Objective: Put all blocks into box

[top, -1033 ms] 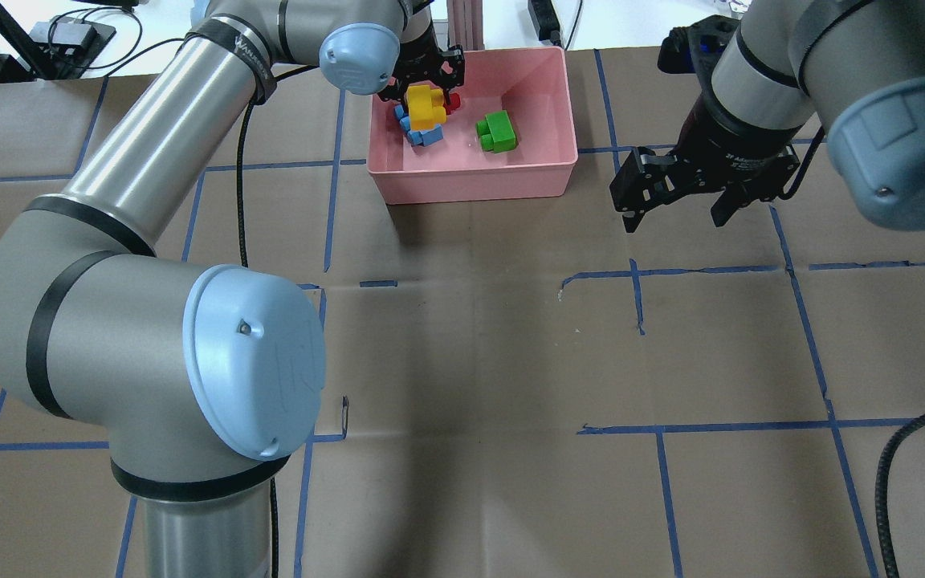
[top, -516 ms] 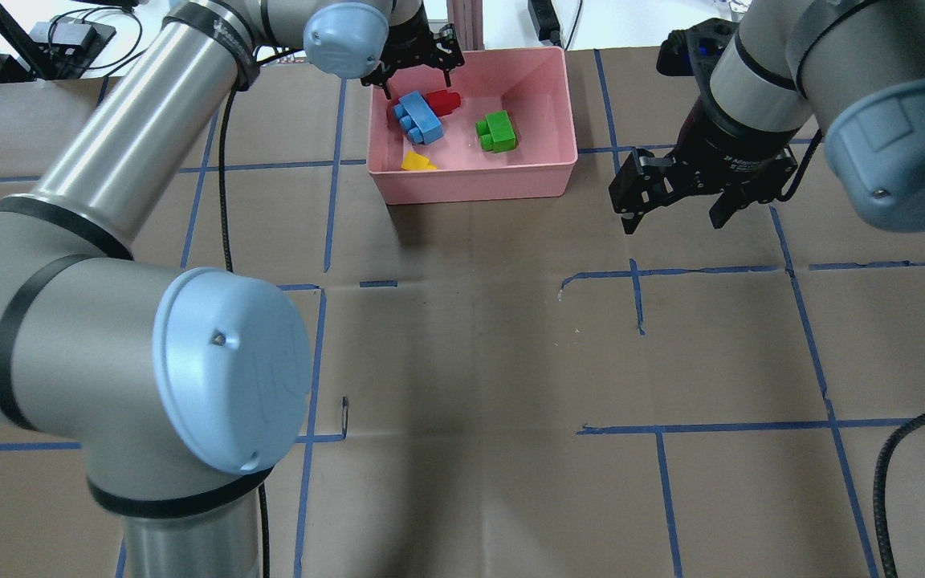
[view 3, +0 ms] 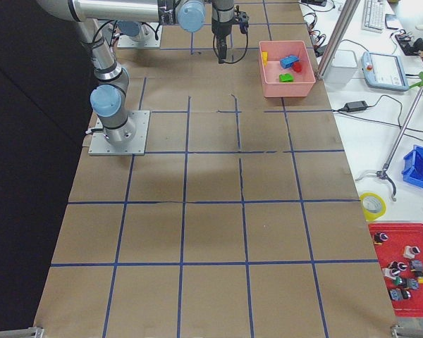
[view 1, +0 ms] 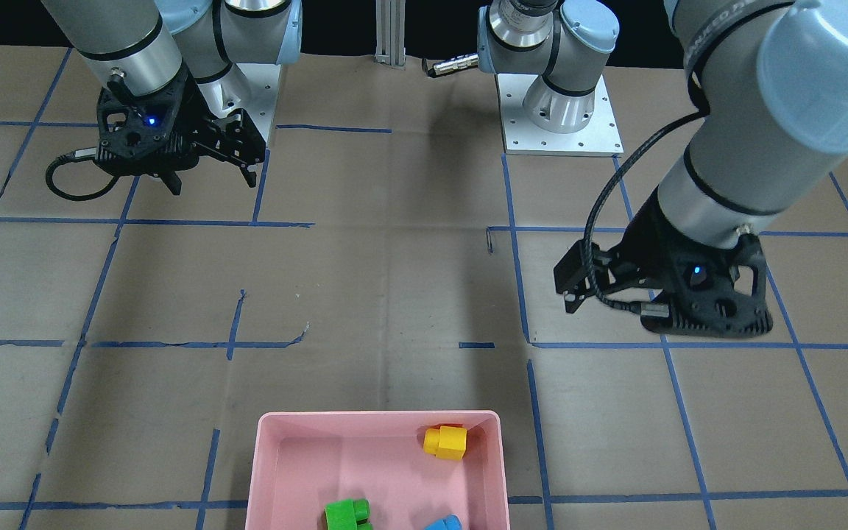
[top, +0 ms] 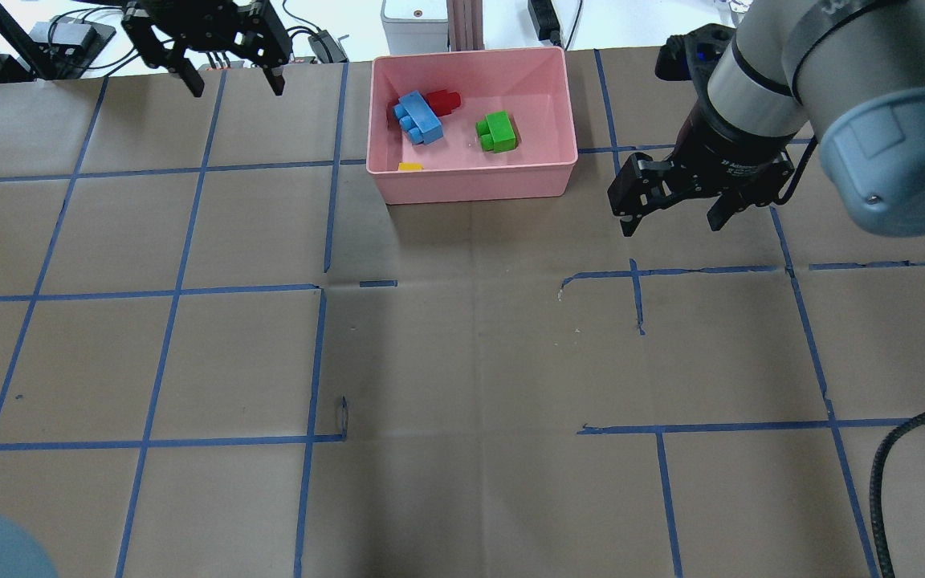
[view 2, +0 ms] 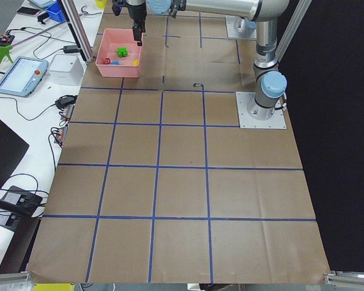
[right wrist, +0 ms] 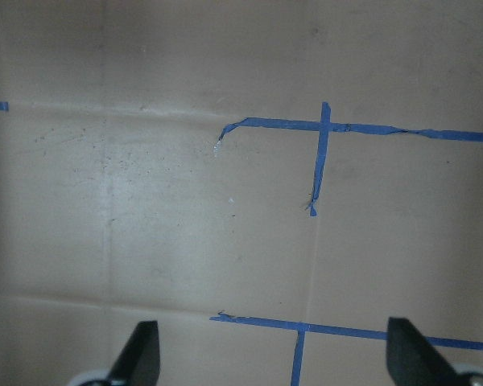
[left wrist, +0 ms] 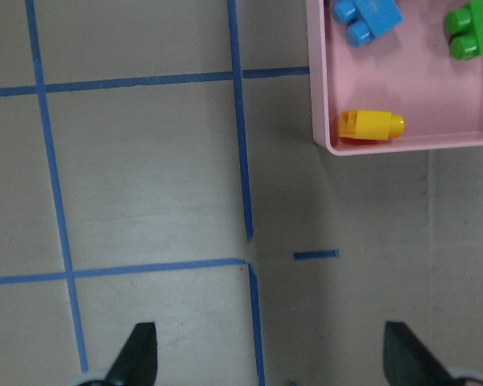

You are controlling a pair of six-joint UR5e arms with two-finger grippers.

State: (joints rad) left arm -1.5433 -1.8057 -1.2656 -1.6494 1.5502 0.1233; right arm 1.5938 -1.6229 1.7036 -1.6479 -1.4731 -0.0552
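Observation:
The pink box (top: 470, 183) stands at the table's far edge and holds all the blocks. The blue block (top: 418, 117) leans on the red block (top: 446, 99), the green block (top: 497, 132) lies in the middle, and the yellow block (top: 410, 167) lies in the near left corner. My left gripper (top: 231, 80) is open and empty, well left of the box. Its wrist view shows the box corner (left wrist: 318, 96) with the yellow block (left wrist: 370, 125) inside. My right gripper (top: 670, 221) is open and empty, right of the box above bare paper.
Blue tape lines grid the brown paper table. An aluminium post (top: 462, 24), a white device (top: 410, 12) and cables stand just behind the box. A black cable (top: 896, 457) loops at the near right.
My left gripper let go of the yellow block, which fell into the box's near left corner. The left arm then pulled back left, out of the box. The right arm barely moved.

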